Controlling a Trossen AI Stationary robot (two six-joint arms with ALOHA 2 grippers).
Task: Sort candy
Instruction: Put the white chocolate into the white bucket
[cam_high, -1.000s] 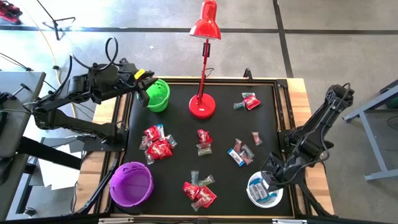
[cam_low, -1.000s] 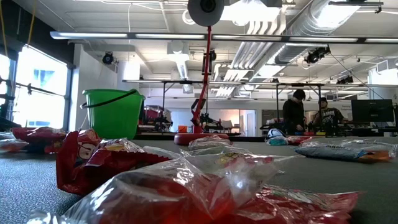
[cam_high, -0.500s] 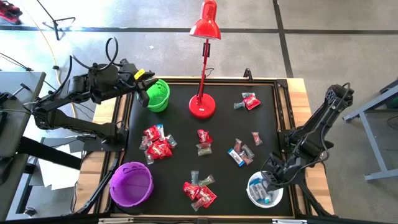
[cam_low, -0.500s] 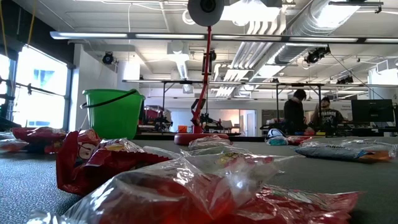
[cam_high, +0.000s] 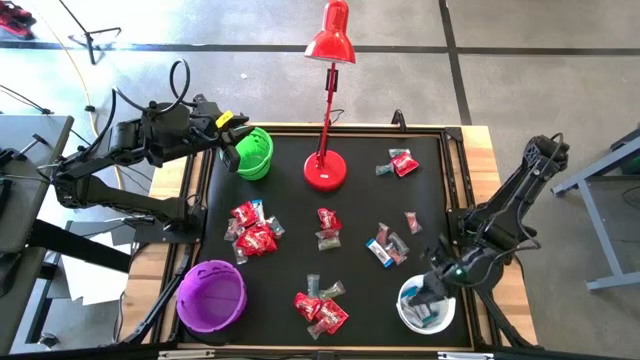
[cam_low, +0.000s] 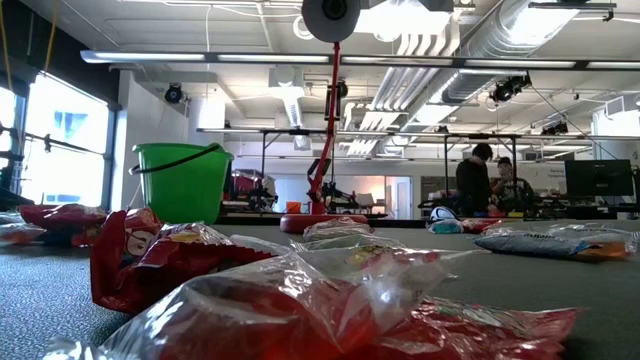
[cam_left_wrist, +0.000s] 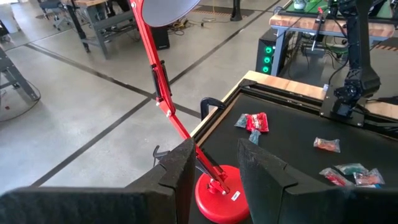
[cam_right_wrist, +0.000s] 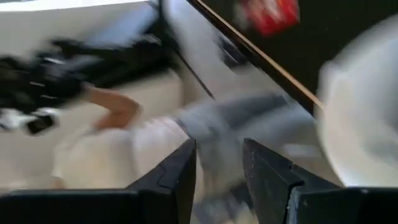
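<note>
Right gripper (cam_high: 428, 296), jaws parted and empty, hovers over the white bowl (cam_high: 403, 316) at lower right; light, crinkly candy (cam_high: 320, 311) likely needs pinching mid-wrapper.

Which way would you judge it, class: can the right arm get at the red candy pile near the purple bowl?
Probably yes: the right gripper hovers open above the white bowl, and only bare mat separates it from the red candy pile.

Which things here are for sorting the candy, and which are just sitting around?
For the job:
small wrapped red, blue-and-white and clear candy
green plastic bowl
purple plastic bowl
white bowl

Just there:
red metal desk lamp
</note>
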